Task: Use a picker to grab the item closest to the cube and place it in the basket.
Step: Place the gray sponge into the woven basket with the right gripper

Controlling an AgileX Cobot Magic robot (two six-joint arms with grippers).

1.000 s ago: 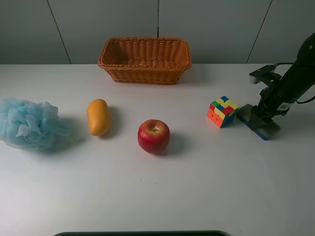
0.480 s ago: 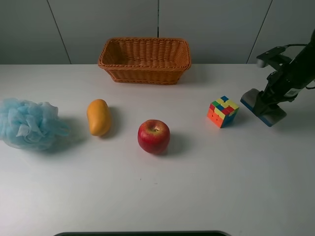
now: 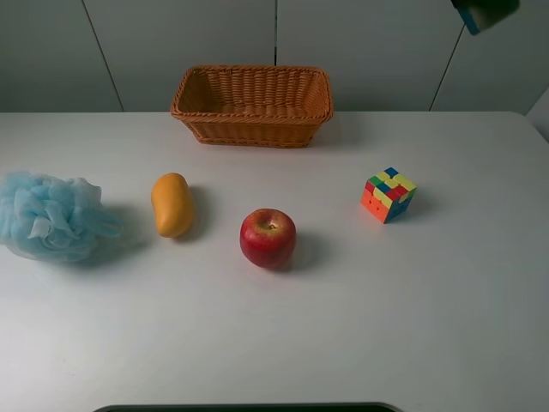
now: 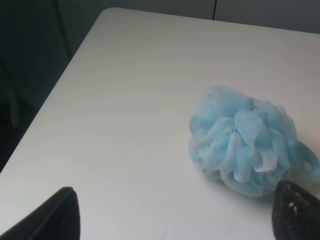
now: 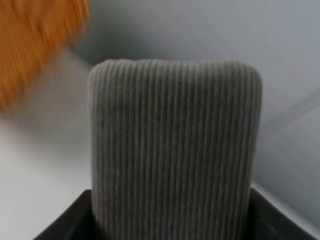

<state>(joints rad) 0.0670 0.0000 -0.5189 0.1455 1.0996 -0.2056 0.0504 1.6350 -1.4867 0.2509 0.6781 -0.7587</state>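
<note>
Step in hand: carry to basket, grasp already made. Target, by judgement: grey and blue eraser, held in right gripper. Right gripper: raised high, far from apple; jaws shut on eraser. Left gripper: spread, empty, near bath pouf. Next move: release over basket, jaws wide.
</note>
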